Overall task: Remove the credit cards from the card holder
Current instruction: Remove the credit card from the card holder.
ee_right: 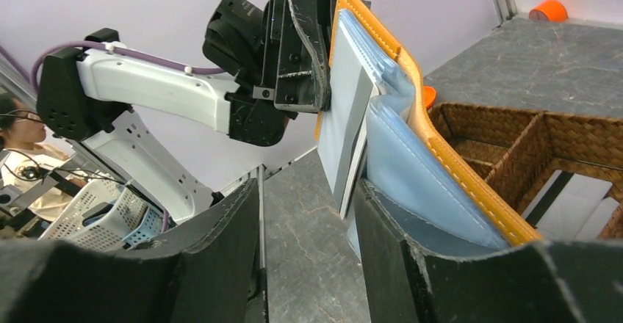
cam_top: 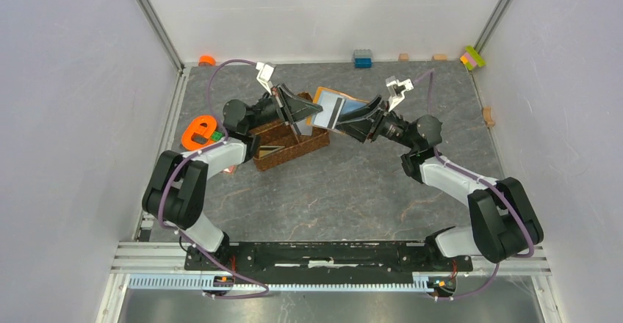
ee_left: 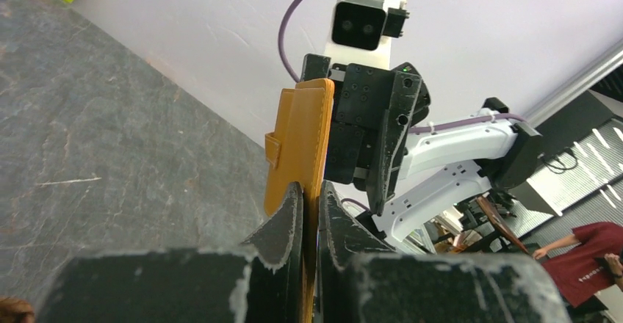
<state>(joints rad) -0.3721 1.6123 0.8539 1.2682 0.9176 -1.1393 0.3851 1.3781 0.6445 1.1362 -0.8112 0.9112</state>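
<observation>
Overhead, the left gripper (cam_top: 316,109) holds the flat orange-tan folding card holder (cam_top: 330,97) open above the table's (cam_top: 353,183) far middle, right of a brown woven divided tray (cam_top: 294,150). From the left wrist, its jaws pinch the holder's edge. At the right wrist, the right gripper's (ee_right: 307,191) jaws stand spread either side of a pale grey credit card (ee_right: 344,110) protruding from the blue-grey lining; more cards (ee_right: 580,205) lie in the tray.
</observation>
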